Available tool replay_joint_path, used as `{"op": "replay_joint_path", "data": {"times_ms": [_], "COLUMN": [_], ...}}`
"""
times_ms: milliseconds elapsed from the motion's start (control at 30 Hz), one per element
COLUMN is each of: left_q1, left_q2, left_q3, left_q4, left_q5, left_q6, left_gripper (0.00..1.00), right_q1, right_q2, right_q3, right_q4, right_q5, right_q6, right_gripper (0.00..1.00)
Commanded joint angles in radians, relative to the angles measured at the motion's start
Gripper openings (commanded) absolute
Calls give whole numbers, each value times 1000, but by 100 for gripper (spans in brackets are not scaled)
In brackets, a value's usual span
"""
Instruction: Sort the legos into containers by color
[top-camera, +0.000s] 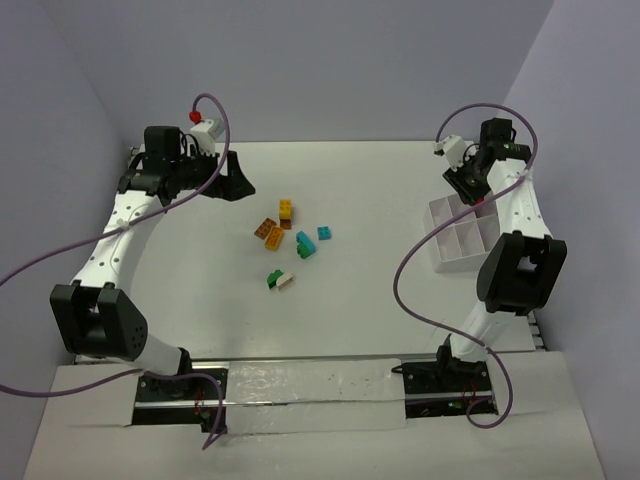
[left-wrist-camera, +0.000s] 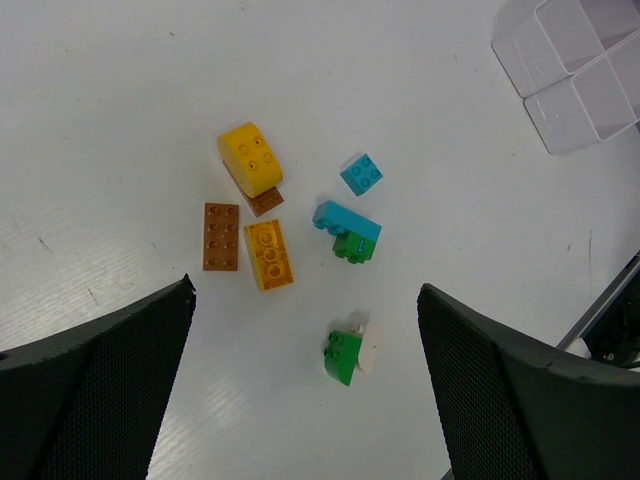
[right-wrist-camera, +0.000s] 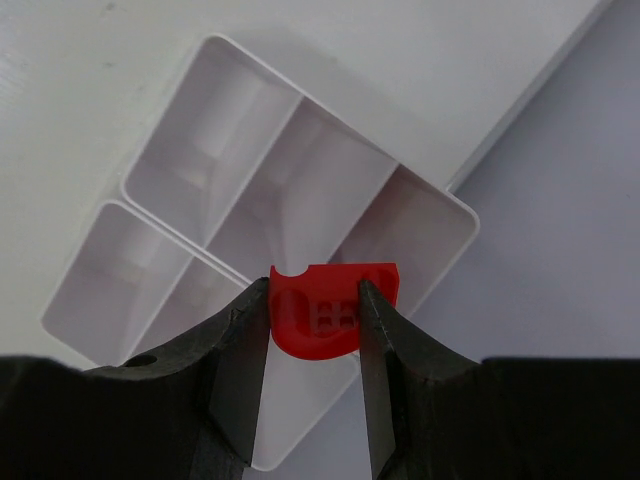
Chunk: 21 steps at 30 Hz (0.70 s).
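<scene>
One red half-round plastic brick (right-wrist-camera: 322, 318), clamped in the right gripper (right-wrist-camera: 314, 296), overhangs the white plastic grid tray (right-wrist-camera: 300, 100) at its far rim; it may bounce out. Left gripper (left-wrist-camera: 305, 300) gapes.

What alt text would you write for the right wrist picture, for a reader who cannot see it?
The right claw grips a red half-round brick between its two black fingers, over a white tray whose visible compartments are empty. The tray sits on a white table, close to its edge.
</scene>
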Motion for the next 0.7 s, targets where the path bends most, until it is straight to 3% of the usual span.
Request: {"op": "replay_joint_path", "data": {"times_ms": [0,667], "left_q1": [1,0], "left_q2": [7,9], "left_q3": [29,31], "left_q4": [29,31], "left_q5": [10,12], "left_q6": [-6,-8], "left_gripper": [99,99], "right_q1": [-2,-8], "right_q2": [-6,1], "right_q3": [-5,-68], "right_q4": [66,152], "right_q5": [89,201], "right_q6": [-24,-95], "right_gripper": [37,41]}}
